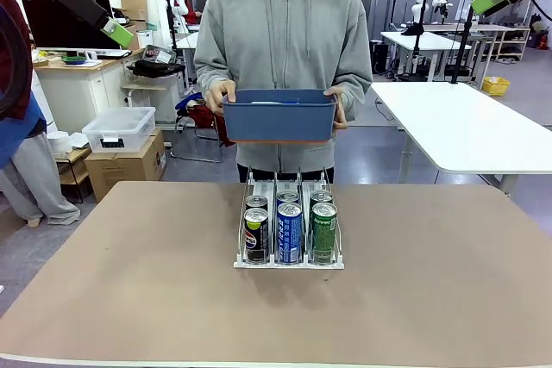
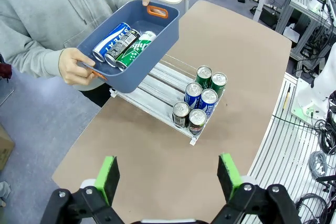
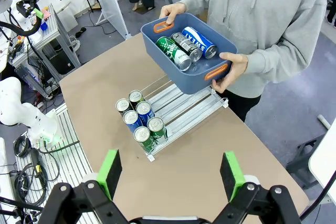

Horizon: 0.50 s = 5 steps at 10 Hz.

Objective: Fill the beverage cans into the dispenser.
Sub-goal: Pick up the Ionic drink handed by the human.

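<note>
The dispenser (image 1: 289, 261) stands mid-table with six beverage cans at its near end: black (image 1: 256, 234), blue (image 1: 290, 232) and green (image 1: 324, 231) in front, one more behind each. A person holds a blue tub (image 1: 279, 115) above its far end. In the tub lie a blue can (image 2: 110, 40), a black can (image 2: 122, 46) and a green can (image 2: 134, 51). My left gripper (image 2: 168, 174) and right gripper (image 3: 170, 174) both hang open and empty, high above the near table edge. They also appear as the left gripper (image 1: 117, 33) and the right gripper (image 1: 488, 0).
The back halves of the dispenser rails (image 3: 185, 107) are free of cans. Brown table surface (image 1: 431, 282) spreads left, right and in front of the rack. A white table (image 1: 466, 122) stands behind at right, boxes and a clear bin (image 1: 119, 129) at left.
</note>
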### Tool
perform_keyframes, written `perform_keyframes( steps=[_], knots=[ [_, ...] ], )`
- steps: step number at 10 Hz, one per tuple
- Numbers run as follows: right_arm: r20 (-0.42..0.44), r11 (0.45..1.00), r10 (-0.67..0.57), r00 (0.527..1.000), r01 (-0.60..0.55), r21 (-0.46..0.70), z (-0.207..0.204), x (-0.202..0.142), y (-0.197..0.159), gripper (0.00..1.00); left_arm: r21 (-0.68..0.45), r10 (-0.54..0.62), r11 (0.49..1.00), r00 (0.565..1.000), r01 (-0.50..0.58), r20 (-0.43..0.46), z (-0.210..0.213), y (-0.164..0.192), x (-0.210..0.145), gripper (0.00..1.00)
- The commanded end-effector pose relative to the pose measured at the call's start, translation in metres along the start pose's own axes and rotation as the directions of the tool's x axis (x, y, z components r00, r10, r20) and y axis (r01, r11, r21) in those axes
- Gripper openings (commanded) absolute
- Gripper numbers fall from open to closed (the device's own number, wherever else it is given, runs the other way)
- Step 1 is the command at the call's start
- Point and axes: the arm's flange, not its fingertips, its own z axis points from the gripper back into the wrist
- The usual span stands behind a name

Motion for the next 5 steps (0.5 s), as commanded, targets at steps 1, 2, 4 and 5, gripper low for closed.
perform_keyframes(
  steps=[1,2,4,5],
  knots=[
    [0.001,1.0,-0.001,1.0,0.001,0.0,0.0004,0.0,0.0002,1.0,0.013,0.006,1.0,1.0,-0.006,-0.004,0.0006,-0.0003,0.0007,1.0],
    [0.001,1.0,-0.001,1.0,0.001,0.0,0.0004,0.0,0.0002,1.0,0.013,0.006,1.0,1.0,-0.006,-0.004,0.0006,-0.0003,0.0007,1.0],
    [0.001,1.0,-0.001,1.0,0.001,0.0,0.0004,0.0,0.0002,1.0,0.013,0.006,1.0,1.0,-0.006,-0.004,0.0006,-0.0003,0.0007,1.0],
    [0.001,1.0,-0.001,1.0,0.001,0.0,0.0004,0.0,0.0002,1.0,0.013,0.006,1.0,1.0,-0.006,-0.004,0.0006,-0.0003,0.0007,1.0]
  ],
)
